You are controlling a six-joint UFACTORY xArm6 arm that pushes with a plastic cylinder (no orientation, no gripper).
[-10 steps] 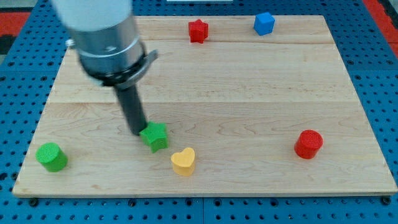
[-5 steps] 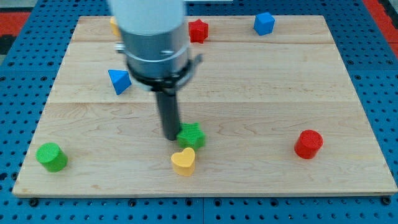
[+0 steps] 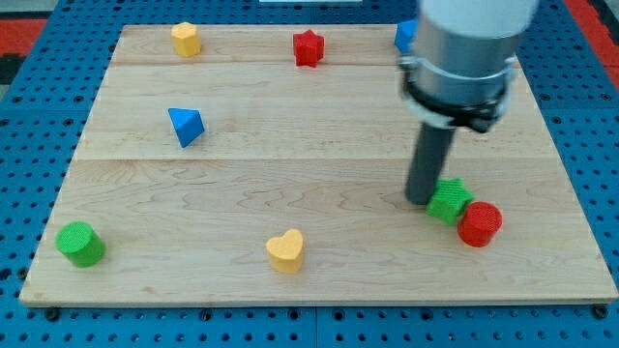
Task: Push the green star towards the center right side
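Now my tip [image 3: 418, 200] sits against the view's left side of the green star [image 3: 449, 201], which has slid from near the yellow heart [image 3: 285, 250] at the desk's [image 3: 290, 184] lower middle across to the right, where it touches the red cylinder [image 3: 480, 223]. There is no gripper on this rod, so nothing is grasped, only pushed. By my judgement the star is close to the center right, and 1 more short push risks shoving the red cylinder along too.
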